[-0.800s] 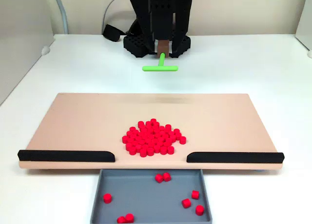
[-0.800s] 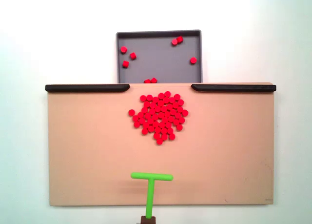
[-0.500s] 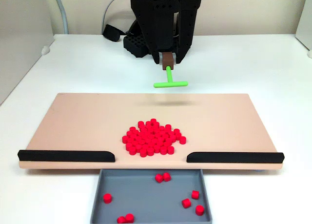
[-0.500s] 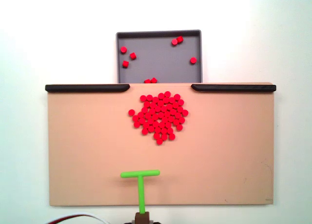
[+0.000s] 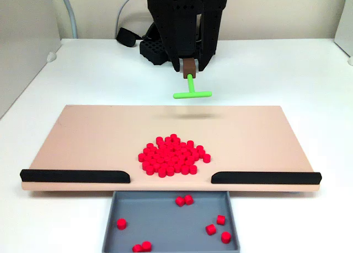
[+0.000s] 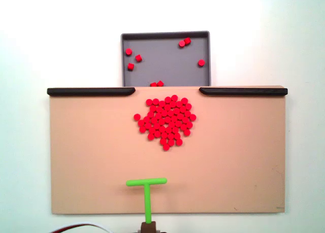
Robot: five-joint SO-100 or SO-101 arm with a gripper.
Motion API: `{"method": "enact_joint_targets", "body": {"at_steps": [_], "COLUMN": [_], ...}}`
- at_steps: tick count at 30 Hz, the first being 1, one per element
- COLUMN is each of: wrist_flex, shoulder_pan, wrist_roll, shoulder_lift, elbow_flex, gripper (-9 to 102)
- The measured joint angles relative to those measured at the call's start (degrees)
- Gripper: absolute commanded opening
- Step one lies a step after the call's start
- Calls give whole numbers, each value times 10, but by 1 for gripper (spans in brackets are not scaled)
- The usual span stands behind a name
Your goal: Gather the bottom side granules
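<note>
Gripper clamped on the green T-stick has lowered and swung forward — now poised above the board, the red granules untouched.

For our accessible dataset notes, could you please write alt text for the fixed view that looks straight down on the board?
A dense heap of red granules lies on a tan board, near the gap between two black strips. A green T-shaped stick points at it from the opposite edge. A grey tray beyond the gap holds several granules.

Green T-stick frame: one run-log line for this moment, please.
phase: approach | hand: holds green T-stick, raised above the board's arm-side edge | red pellets: one heap mid-board, untouched | gray tray: some loose pellets
</note>
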Motion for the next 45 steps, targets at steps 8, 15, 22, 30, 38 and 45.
{"method": "enact_joint_targets", "body": {"at_steps": [8, 15, 22, 30, 38, 45], "wrist_flex": [0, 0, 0, 0, 0, -2], "shoulder_pan": [4, 5, 9, 9, 9, 9], "wrist_roll": [0, 0, 0, 0, 0, -7], "shoulder_lift": [0, 0, 0, 0, -5, -14], "elbow_flex": [0, 0, 0, 0, 0, 0], "gripper": [0, 0, 0, 0, 0, 0]}}
